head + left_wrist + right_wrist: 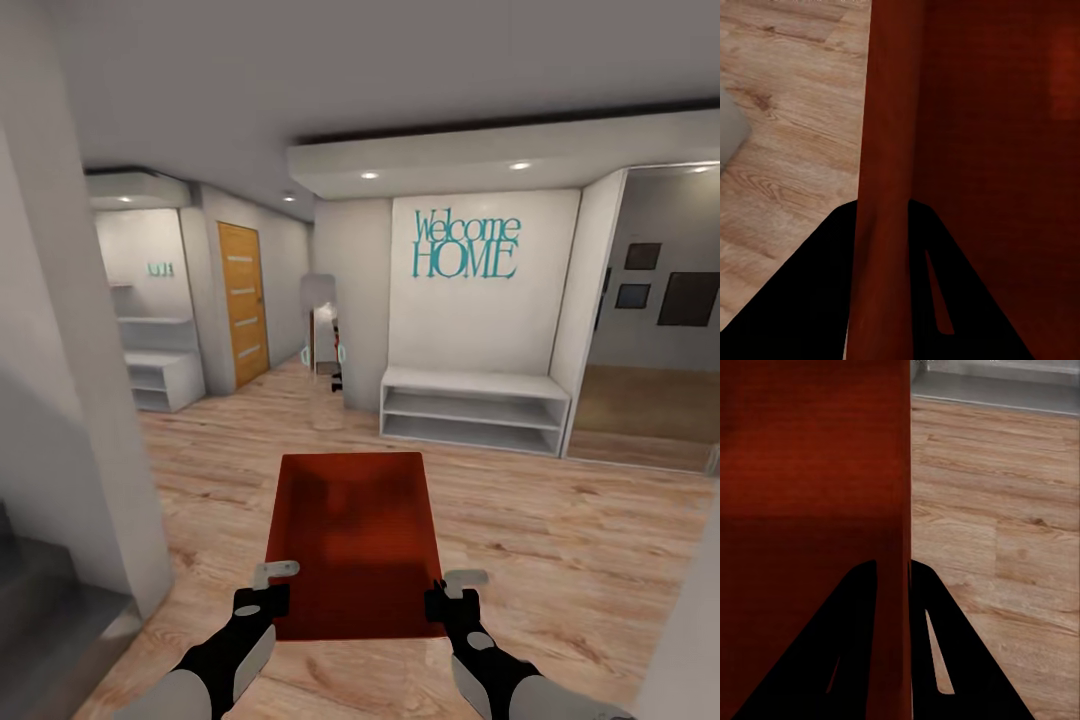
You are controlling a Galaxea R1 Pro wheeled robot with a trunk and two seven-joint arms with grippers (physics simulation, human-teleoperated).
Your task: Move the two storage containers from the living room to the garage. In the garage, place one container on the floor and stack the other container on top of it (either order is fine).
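One orange-red storage container [355, 540] hangs level in front of me above the light wood plank floor [560, 530], open side up and with nothing in it. My left gripper [268, 590] is shut on its near left wall, and my right gripper [450, 595] is shut on its near right wall. In the left wrist view the red wall [889, 150] runs between the two black fingers of the left gripper [881, 247]. In the right wrist view the container's wall [900, 472] sits the same way inside the right gripper [894, 600].
A white pillar [70, 400] stands close on the left, with dark grey steps [40, 610] at its foot. Ahead are a low white shelf bench [475, 408] under a "Welcome HOME" sign, a wooden door [243, 300], a mirror [320, 330] and an opening at right [650, 330].
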